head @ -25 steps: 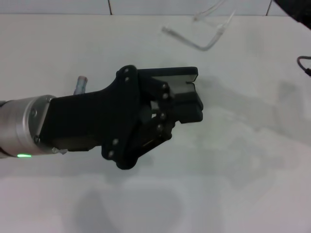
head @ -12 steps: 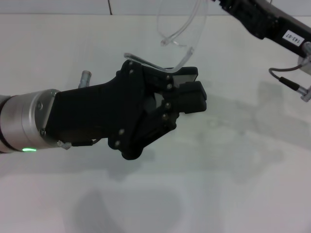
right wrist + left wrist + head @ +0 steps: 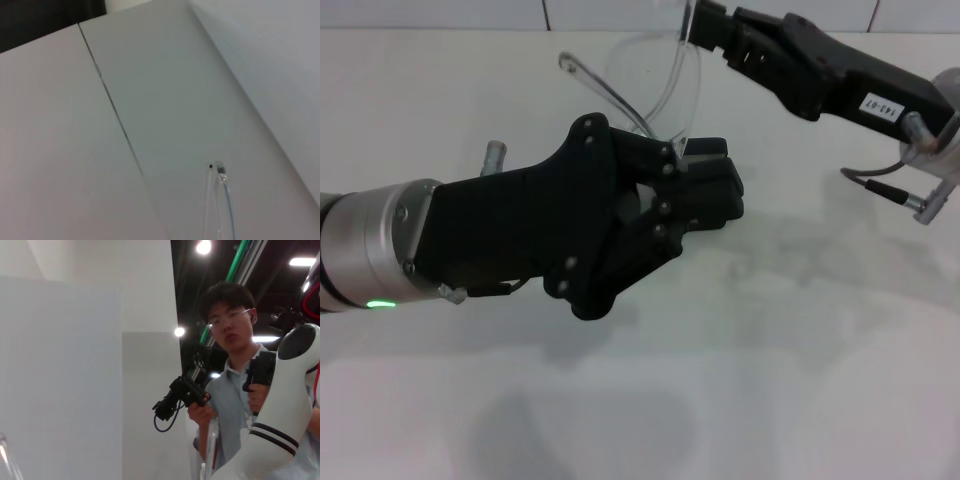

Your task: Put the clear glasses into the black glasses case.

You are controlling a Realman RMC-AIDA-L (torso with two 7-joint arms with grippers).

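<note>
Even, bright overhead light washes the white table (image 3: 800, 400) in the head view, nearly bleaching its surface. Soft grey shadows spread over it below and to the right of the left gripper (image 3: 705, 185), with blurred edges and no hard outline. The clear glasses (image 3: 660, 75) show only as faint rims and thin glints just above that gripper. A green indicator glows on the arm's silver cuff. The left wrist view looks up into a dim hall where round ceiling lamps (image 3: 203, 247) flare, beside a pale, evenly lit panel. The right wrist view is soft and flat-lit.
</note>
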